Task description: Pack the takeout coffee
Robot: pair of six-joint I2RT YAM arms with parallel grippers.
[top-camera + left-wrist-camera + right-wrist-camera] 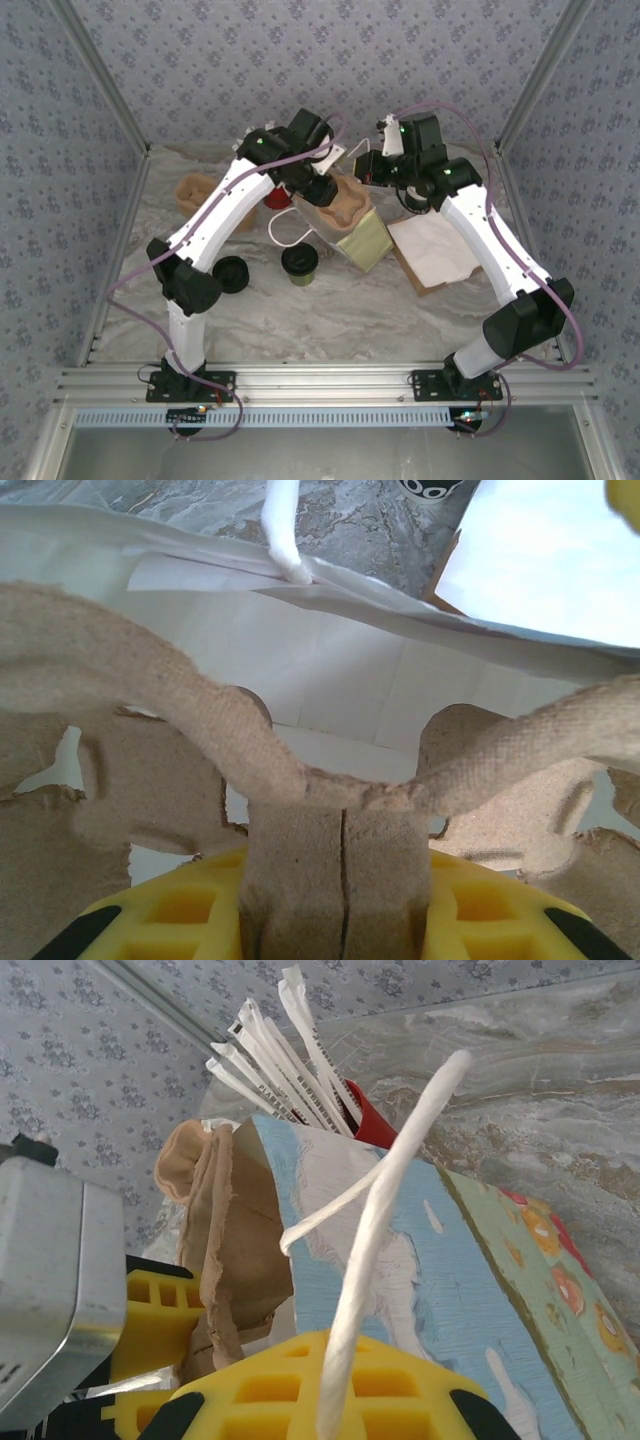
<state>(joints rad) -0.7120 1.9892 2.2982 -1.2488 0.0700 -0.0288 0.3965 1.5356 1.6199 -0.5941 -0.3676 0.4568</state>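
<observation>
Olive-green coffee cup [300, 263] w/ round black lid: upright on marble-look table [340, 310], top view, approx. 7–8 o'clock of gift bag, near it but apart. Neither gripper touches it.

Gift bag [352, 228]: paper, blue/green print, upright, mouth open, table centre.

Cup carrier [250, 750]: brown moulded pulp, sits in bag mouth, upper part above the rim.

Left gripper [340, 930]: yellow fingers closed on carrier's centre post, one each side, reaching in at bag's 10 o'clock side.

Right gripper [330, 1400]: jaws closed on bag handle [390, 1190], a white cord passing between the yellow pads; sits at bag's 1 o'clock.

Loose black lid [232, 273]: flat on table, 9 o'clock of the cup, apart.

Red holder [280, 198]: w/ white-wrapped sticks [280, 1050], 9–10 o'clock of bag, just beside it.

2nd pulp carrier [197, 192]: 9 o'clock of red holder, apart.

White sheet [435, 245]: on brown backing, 3–4 o'clock of bag.
</observation>
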